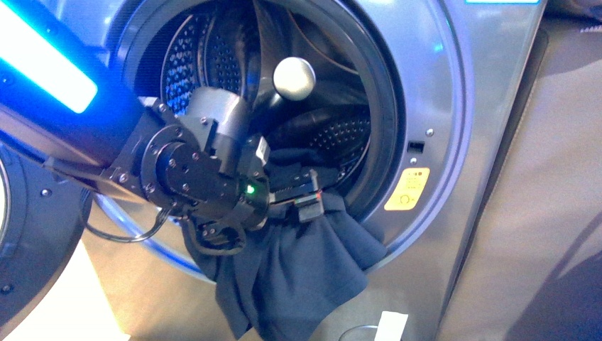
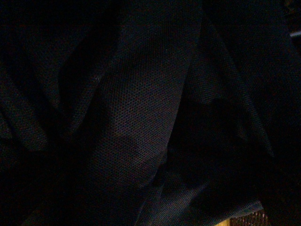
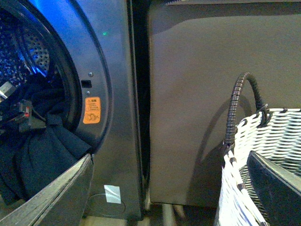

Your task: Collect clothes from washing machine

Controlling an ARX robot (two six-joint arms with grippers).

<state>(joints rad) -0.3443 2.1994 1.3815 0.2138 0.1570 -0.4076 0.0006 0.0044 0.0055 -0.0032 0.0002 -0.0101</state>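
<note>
The washing machine [image 1: 454,128] stands with its round porthole open and the perforated drum [image 1: 341,131] showing. The dark navy clothes [image 1: 298,263] spill out of the porthole and hang over its lower rim. My left gripper [image 1: 307,200] is at the rim, shut on the clothes. In the left wrist view only dark fabric of the clothes [image 2: 141,117] shows, close up. The right wrist view shows the washing machine [image 3: 117,94] from the side with the clothes [image 3: 42,150] draped out. My right gripper [image 3: 160,197] is open, nothing between its fingers [image 3: 47,197].
A woven grey-and-white basket [image 3: 263,155] with a dark handle stands right of the washer. A grey-brown upholstered panel [image 3: 197,94] sits between them. The open washer door [image 1: 28,234] is at the left. A yellow sticker [image 1: 407,189] marks the washer front.
</note>
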